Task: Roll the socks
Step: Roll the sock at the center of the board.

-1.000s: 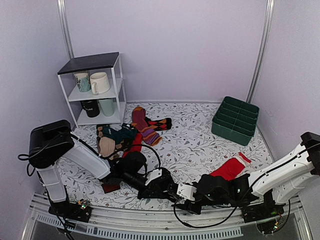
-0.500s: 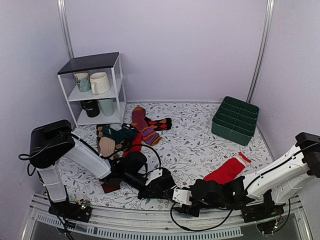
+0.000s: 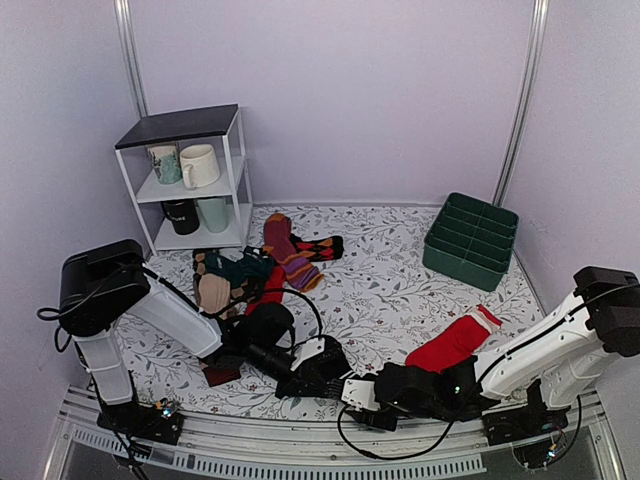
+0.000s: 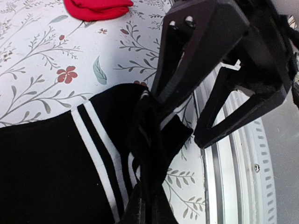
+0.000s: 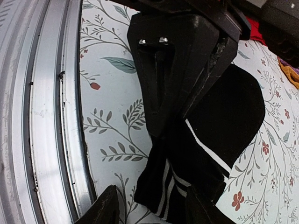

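The black socks [image 4: 42, 172] with thin white cuff stripes lie on the flowered table near its front edge. They also show in the right wrist view [image 5: 233, 107]. My left gripper [image 4: 147, 186] is shut on the bunched cuff; in the top view it [image 3: 322, 375] sits at the front centre. My right gripper [image 5: 152, 207] is open, with one finger on each side of the striped cuff end, directly facing the left gripper. In the top view my right gripper [image 3: 358, 392] is low at the table's front edge. The grippers hide most of the socks from above.
A big red sock [image 3: 455, 340] lies to the right of the grippers. A pile of other socks [image 3: 240, 275] and a purple-and-orange striped sock [image 3: 290, 255] lie behind. A green bin [image 3: 470, 240] stands at back right, a mug shelf [image 3: 190, 180] at back left. The metal front rail [image 5: 46, 116] is close.
My right gripper has moved down a little at the front edge, closer to the table top. The left arm has stayed still.
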`<state>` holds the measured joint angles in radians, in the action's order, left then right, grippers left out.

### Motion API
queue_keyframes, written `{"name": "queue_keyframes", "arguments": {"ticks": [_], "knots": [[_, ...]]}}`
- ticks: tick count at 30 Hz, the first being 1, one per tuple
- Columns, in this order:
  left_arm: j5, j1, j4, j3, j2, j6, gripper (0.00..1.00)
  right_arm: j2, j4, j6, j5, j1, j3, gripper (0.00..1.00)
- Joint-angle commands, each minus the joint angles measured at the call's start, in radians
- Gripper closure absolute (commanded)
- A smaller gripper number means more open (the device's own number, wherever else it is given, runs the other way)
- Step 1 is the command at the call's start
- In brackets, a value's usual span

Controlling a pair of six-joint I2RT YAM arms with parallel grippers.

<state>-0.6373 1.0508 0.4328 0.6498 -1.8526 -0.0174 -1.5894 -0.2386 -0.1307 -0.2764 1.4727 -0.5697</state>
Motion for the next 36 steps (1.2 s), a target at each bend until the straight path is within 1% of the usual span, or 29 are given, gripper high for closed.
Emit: {"name": "queue_keyframes", "arguments": {"ticks": [1,5,9,13,19,22,24,26,28,29,31,36], "knots": [[0.029,-0.001,-0.130,-0.034,-0.058,-0.007,1.00,-0.006,-0.004,-0.006,-0.043,-0.009,-0.014,0.50],[0.028,-0.001,-0.130,-0.032,-0.059,-0.010,1.00,-0.012,-0.007,-0.018,-0.019,-0.028,-0.010,0.50],[0.026,0.000,-0.133,-0.033,-0.061,-0.013,1.00,-0.026,0.005,0.001,0.030,-0.032,-0.011,0.61],[0.023,-0.001,-0.132,-0.032,-0.066,-0.016,1.00,-0.033,0.032,0.048,0.059,-0.033,-0.003,0.64],[0.022,0.000,-0.133,-0.029,-0.067,-0.021,1.00,-0.033,0.109,0.126,0.112,-0.052,-0.003,0.80],[0.019,0.000,-0.124,-0.033,-0.064,-0.021,1.00,-0.032,0.125,0.201,0.124,-0.070,0.001,0.83],[0.014,-0.001,-0.120,-0.032,-0.071,-0.021,1.00,-0.026,0.125,0.212,0.099,-0.070,0.001,0.80],[0.012,-0.001,-0.121,-0.029,-0.075,-0.023,1.00,-0.012,0.120,0.209,0.076,-0.069,0.001,0.68],[0.012,-0.001,-0.122,-0.031,-0.073,-0.025,1.00,0.014,0.111,0.194,0.073,-0.069,0.004,0.50],[0.014,-0.001,-0.121,-0.032,-0.070,-0.025,1.00,0.029,0.099,0.178,0.077,-0.068,0.007,0.46],[0.014,-0.001,-0.120,-0.032,-0.071,-0.024,1.00,0.059,0.074,0.149,0.084,-0.066,0.019,0.45],[0.014,-0.002,-0.121,-0.033,-0.074,-0.020,1.00,0.113,0.045,0.065,0.104,-0.064,0.024,0.44]]}}
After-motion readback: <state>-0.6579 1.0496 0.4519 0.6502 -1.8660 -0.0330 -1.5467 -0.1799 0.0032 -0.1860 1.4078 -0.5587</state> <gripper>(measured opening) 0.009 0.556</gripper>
